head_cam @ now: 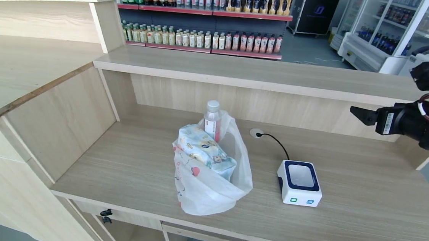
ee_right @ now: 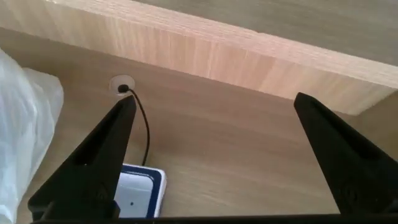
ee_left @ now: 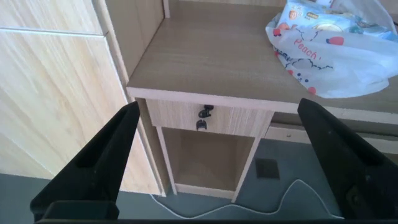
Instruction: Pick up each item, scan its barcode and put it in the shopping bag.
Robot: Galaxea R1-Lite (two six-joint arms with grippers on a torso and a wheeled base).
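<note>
as bottle, pack sit in bag, scanner beside

My left gripper is black. The shopping bag is white with red and blue cartoon prints, the scanner white with a navy frame, the counter pale woodgrain.

The worktop is pale wood-grain board, smooth and matt. The shopping bag is thin, crinkled, translucent plastic. The pack has a glossy film wrapper; the bottle is clear plastic; the scanner smooth white plastic.
</note>
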